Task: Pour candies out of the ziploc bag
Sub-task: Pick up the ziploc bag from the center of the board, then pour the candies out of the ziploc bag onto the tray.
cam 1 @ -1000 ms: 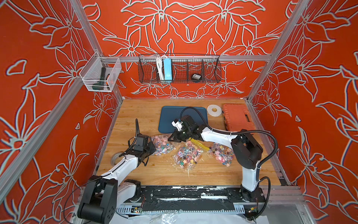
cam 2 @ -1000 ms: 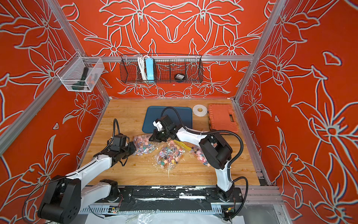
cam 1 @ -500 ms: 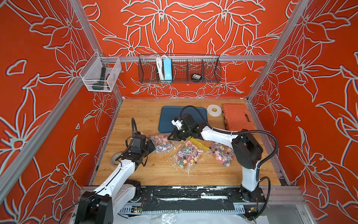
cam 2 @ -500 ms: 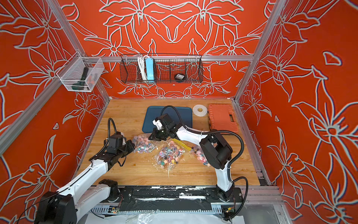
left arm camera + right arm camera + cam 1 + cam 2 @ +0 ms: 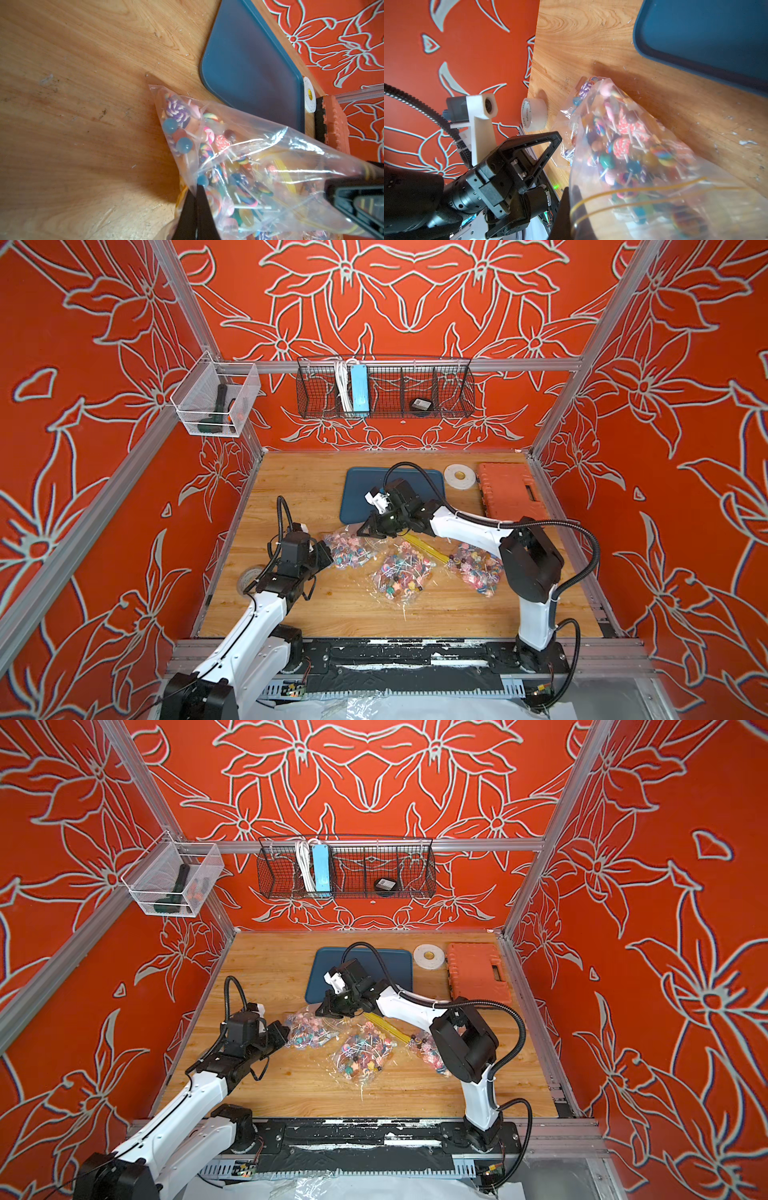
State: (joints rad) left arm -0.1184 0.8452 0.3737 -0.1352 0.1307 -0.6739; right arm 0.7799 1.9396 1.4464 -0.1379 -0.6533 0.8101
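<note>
Three clear ziploc bags of candies lie on the wooden table in both top views. Both grippers grip the leftmost ziploc bag (image 5: 347, 549) (image 5: 309, 1031). My left gripper (image 5: 326, 553) (image 5: 196, 192) is shut on the bag's near-left edge. At its far side, my right gripper (image 5: 365, 531) (image 5: 571, 200) is shut on the rim with the yellow zip lines. Inside it, the candies (image 5: 180, 116) (image 5: 620, 145) are lollipops on white sticks, heaped toward a corner that touches the table. The bag's film (image 5: 270, 145) is stretched between the grippers.
A middle bag (image 5: 399, 578) and a right bag (image 5: 478, 570) of candies lie nearby. Behind are a blue tray (image 5: 419, 479), a white tape roll (image 5: 459, 477) and an orange case (image 5: 509, 493). A clear tape roll (image 5: 249, 576) sits by the left wall.
My right gripper has shifted a little to the left with the bag's rim. The left arm's elbow has changed pose while its gripper stayed at the bag.
</note>
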